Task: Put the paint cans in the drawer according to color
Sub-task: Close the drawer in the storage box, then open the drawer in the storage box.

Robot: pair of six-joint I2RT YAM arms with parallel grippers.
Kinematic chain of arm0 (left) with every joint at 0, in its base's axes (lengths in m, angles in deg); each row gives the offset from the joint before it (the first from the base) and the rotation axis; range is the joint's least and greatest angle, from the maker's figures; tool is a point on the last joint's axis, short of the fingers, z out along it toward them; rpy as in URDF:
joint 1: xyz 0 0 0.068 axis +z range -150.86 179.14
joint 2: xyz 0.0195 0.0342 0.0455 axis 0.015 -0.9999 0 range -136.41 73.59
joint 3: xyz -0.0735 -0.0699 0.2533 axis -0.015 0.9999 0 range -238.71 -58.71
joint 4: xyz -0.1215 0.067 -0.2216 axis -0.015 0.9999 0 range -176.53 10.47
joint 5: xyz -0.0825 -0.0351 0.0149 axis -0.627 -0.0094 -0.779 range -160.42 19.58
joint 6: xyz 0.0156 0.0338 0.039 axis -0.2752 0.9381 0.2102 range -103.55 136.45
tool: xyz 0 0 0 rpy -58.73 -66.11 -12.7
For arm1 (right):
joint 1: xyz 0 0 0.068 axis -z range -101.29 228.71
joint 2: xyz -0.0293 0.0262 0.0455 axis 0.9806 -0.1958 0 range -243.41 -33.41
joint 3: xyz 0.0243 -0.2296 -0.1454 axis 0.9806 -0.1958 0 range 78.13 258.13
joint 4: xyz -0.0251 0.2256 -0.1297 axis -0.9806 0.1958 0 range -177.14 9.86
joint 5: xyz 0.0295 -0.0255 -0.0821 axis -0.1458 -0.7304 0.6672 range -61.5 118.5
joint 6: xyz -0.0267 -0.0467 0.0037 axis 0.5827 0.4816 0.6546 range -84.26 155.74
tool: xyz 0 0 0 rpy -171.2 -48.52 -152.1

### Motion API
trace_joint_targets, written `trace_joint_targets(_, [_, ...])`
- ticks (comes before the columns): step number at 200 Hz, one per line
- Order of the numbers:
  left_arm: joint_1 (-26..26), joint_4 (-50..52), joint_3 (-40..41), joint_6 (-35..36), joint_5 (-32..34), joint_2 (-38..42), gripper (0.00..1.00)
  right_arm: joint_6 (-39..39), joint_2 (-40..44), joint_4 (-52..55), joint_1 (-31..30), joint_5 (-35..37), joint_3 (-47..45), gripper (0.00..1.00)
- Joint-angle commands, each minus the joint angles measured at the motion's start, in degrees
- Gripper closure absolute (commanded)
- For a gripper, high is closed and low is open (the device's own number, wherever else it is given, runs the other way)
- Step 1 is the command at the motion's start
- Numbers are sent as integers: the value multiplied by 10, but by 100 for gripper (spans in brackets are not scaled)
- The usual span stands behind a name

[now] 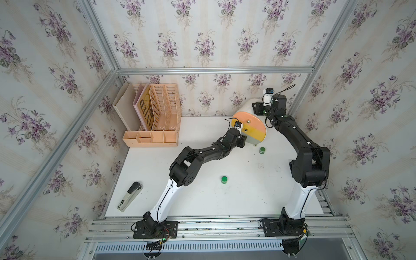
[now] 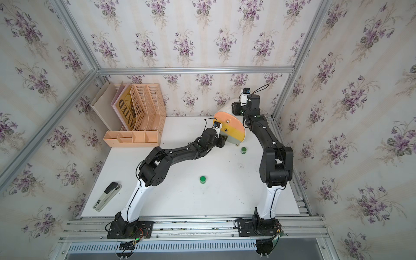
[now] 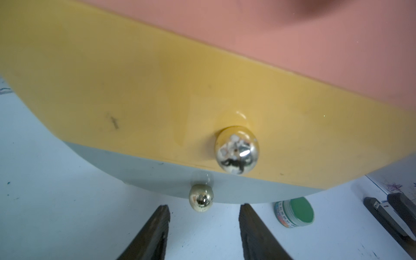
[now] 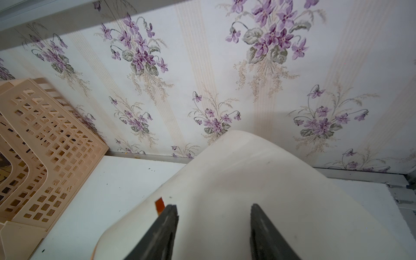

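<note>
While the left pincer [image 3: 204, 206] stands spread and empty, the bottom knob [image 3: 201, 198] of the drawer [image 1: 254, 132] lies straight ahead, just beyond its tips and between them, so this arm is the nearer for the pull. The right pincer [image 4: 213, 206], also spread, hangs at the drawer's white shell. On the tabletop [image 1: 202, 198], one green paint can [image 1: 262, 150] sits just beside the drawer, a second green can [image 1: 224, 179] well apart.

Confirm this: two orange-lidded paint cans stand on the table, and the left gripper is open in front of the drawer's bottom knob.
One thing is wrong: the lids are green, not orange, as both top views show for the two paint cans on the table. The rest holds: the left gripper is open in front of the drawer, at its bottom knob.
</note>
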Motion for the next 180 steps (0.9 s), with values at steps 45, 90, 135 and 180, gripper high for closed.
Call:
trace_joint_targets(45, [2,-25,-1,-53,-3,-17,42,-10,-7,84,0,-8,-4,45])
trace_joint_targets(90, [3,-29,-16,-75,-9,-34,41,-12,-8,85,-1,-9,-1,45])
trace_joint_targets(135, [5,-31,-37,-95,-15,-56,43,-13,-9,85,0,-11,-1,45])
trace_joint_targets(180, [6,-36,-54,-107,-22,-73,49,-12,-11,85,0,-13,-1,45])
